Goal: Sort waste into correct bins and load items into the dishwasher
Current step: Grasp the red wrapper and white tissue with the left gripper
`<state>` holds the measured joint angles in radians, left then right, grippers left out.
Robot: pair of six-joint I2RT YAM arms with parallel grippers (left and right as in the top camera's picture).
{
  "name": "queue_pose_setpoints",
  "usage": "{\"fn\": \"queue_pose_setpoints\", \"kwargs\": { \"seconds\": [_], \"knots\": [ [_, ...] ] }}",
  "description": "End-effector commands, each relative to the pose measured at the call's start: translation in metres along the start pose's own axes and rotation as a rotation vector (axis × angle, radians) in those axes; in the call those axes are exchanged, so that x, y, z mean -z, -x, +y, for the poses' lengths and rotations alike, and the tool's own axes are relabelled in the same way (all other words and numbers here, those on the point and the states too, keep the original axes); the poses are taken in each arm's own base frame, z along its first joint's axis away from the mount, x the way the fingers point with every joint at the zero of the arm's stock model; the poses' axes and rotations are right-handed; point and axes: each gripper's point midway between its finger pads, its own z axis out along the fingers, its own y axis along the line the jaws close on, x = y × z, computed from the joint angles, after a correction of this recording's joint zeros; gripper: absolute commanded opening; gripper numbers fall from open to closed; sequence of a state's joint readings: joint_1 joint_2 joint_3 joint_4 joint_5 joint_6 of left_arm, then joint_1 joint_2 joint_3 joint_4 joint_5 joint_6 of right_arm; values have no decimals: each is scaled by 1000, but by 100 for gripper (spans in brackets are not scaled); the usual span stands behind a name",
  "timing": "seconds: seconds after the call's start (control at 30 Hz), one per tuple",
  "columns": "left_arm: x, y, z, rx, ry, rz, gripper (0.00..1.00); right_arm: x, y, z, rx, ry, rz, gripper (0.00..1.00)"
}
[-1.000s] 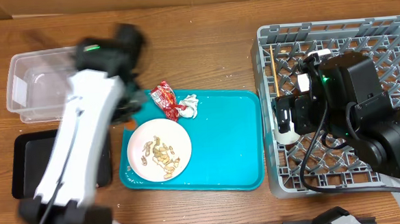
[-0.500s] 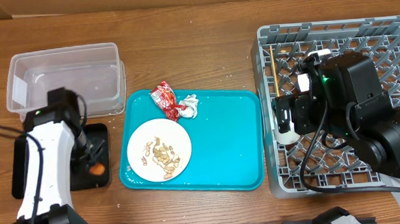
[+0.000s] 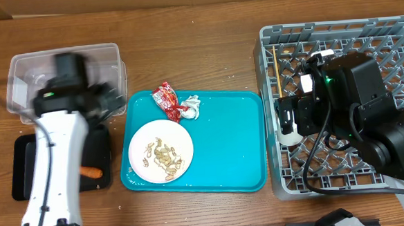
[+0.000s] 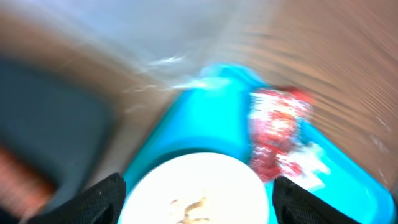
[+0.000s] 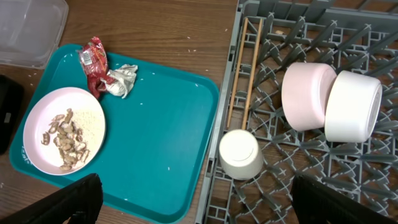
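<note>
At the teal tray's (image 3: pixel 231 146) rear-left corner, the crumpled red wrapper (image 3: pixel 167 101) is lying touching the tissue (image 3: pixel 192 107). Its long axis is running roughly near-to-far, just right of the nearer left pincer (image 4: pixel 198 186), which is gaping empty. The right pincer (image 5: pixel 205 208), likewise open, is hovering over the dish rack (image 3: pixel 392 34).

The carrot (image 3: pixel 90 172) lies in the black tray (image 3: pixel 25 171), left. The wrapper (image 3: pixel 165 100) and tissue (image 3: pixel 192 106) touch beyond the plate (image 3: pixel 138 140) of scraps (image 3: pixel 164 156). Both bowls (image 5: pixel 309 96), cup (image 5: pixel 241 154) and chopsticks (image 5: pixel 242 71) lie in the rack (image 5: pixel 348 180), right.
</note>
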<state>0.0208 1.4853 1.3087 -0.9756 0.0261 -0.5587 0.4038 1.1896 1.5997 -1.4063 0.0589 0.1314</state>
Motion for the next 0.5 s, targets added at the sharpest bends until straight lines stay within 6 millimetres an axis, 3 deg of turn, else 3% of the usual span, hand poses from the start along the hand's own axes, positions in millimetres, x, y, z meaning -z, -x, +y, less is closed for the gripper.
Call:
{"fn": "queue_pose_setpoints", "kwargs": {
  "seconds": [0.0,0.1,0.2,0.33,0.47],
  "knots": [
    [-7,-19,-70,-378,-89,-46,77,3,4,1,-9,4,-17,100],
    [-38,-40,-123,-593,-138,-67,76,3,4,0,-9,4,-16,100],
    [-72,-67,-153,-739,-159,-44,76,3,4,0,-9,4,-16,100],
    [-115,-92,-159,-807,-102,-1,84,3,4,1,-9,4,-16,100],
    [-148,-108,-151,-827,-60,60,81,3,4,0,-9,5,-16,100]
  ]
}}
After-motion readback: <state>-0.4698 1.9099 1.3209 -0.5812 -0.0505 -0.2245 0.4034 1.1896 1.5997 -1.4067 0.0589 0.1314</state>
